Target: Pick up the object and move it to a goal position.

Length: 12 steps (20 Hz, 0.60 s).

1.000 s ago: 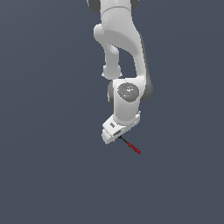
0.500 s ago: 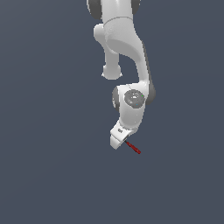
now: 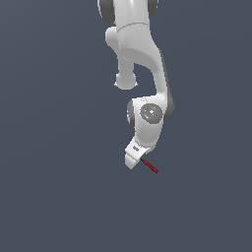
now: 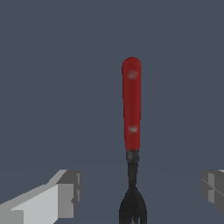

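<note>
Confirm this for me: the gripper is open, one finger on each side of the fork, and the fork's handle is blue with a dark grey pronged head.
One thing is wrong: the handle is red, not blue. The wrist view shows the fork with a red handle and dark grey pronged head, lying between the fingers of the open gripper, which do not touch it.

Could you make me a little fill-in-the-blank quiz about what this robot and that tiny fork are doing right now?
1. The fork has a handle coloured ____.
2. Its pronged head is dark ____.
3. In the wrist view the fork lies ____ the two fingers of the tool.
4. The tool's fingers stand ____, with gaps either side of the fork.

Missing words: red; grey; between; open
</note>
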### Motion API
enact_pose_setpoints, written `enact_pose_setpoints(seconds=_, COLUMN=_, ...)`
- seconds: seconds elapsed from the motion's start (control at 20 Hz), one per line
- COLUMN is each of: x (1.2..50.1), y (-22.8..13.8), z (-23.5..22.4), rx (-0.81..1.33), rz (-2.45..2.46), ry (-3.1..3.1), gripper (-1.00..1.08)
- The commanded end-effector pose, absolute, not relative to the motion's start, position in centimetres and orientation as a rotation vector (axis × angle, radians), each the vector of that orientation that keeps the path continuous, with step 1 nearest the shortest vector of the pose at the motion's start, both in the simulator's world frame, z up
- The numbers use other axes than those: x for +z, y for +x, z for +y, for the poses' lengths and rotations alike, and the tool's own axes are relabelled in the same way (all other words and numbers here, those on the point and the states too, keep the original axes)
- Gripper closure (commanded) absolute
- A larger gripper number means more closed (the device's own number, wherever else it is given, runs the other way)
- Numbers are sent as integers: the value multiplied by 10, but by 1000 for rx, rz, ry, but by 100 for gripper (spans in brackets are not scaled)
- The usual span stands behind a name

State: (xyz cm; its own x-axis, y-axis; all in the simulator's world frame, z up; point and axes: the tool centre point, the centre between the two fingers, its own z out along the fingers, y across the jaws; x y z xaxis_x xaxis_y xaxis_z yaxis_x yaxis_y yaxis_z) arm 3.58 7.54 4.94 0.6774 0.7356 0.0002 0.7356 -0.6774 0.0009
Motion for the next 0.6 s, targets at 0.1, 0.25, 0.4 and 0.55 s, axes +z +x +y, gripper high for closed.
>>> enact_pose_setpoints(seconds=0.1, x=29, y=35, z=76, rx=-1, rz=1265, ry=2875, gripper=-92)
enact_pose_setpoints(seconds=0.25, x=15, y=34, z=76, rx=0, rz=1267, ry=2874, gripper=-92)
enact_pose_setpoints(seconds=0.4, x=8, y=35, z=76, rx=0, rz=1268, ry=2874, gripper=-92)
enact_pose_setpoints(seconds=0.55, x=6, y=36, z=76, rx=0, rz=1268, ry=2874, gripper=-92)
